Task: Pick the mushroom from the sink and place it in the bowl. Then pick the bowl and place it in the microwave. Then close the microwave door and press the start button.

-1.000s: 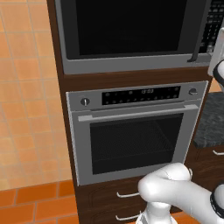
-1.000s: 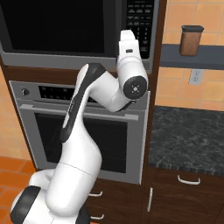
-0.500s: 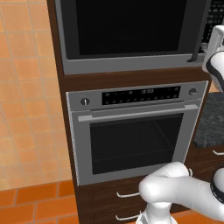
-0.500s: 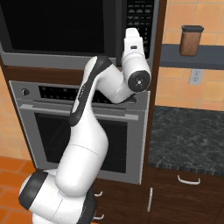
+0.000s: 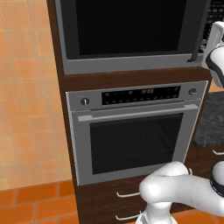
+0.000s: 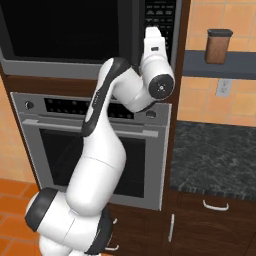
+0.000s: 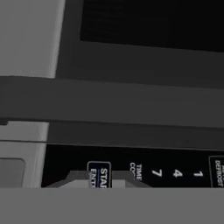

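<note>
The microwave (image 5: pixel 131 33) is the landmark, built into a dark wood column above the steel oven (image 5: pixel 135 131). To its left runs an orange tiled wall (image 5: pixel 26 109). The microwave door (image 5: pixel 127 26) sits flush in its grey frame, shut, with its dark vertical handle (image 5: pixel 199 33) at the right edge of the glass. Just right of that handle is the black keypad strip (image 6: pixel 160 20), and the white arm (image 6: pixel 107 150) reaches up from below so that its hand (image 6: pixel 155 55) is pressed close against the strip's lower part. In the hand view the handle lies as a dark bar across the picture, and the keypad fills the lower part, with the start button (image 7: pixel 99 175) directly ahead of the fingers (image 7: pixel 94 180). The two tips sit close together, nearly closed, holding nothing; whether they touch the button I cannot tell. Further right of the microwave, a brown canister (image 6: pixel 219 46) stands on a shelf above the dark speckled bench (image 6: pixel 217 157).
</note>
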You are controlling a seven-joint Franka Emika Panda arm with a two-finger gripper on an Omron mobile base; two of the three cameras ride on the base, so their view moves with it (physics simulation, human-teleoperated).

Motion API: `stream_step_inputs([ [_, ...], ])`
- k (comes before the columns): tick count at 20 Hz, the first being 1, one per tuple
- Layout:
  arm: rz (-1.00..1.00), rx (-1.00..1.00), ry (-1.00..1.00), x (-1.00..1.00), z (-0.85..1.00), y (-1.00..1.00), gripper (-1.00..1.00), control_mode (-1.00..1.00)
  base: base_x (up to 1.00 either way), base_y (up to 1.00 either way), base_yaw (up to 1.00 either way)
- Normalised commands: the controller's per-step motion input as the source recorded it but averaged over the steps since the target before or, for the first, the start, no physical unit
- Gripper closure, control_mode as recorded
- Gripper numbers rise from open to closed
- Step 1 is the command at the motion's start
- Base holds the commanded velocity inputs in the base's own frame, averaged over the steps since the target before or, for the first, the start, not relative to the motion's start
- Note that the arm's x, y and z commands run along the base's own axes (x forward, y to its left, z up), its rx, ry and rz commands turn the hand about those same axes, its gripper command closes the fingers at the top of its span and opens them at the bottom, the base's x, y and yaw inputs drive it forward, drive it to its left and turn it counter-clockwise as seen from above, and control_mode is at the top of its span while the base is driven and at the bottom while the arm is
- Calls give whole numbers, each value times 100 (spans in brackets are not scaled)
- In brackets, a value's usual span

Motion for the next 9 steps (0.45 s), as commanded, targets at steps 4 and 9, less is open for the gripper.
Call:
stream_step_inputs([
  [4, 0, 2, -2, -28, -8, -1, 100, -100, 0, 0, 0],
  [9, 0, 8, -6, -91, -1, -17, 100, -100, 0, 0, 0],
])
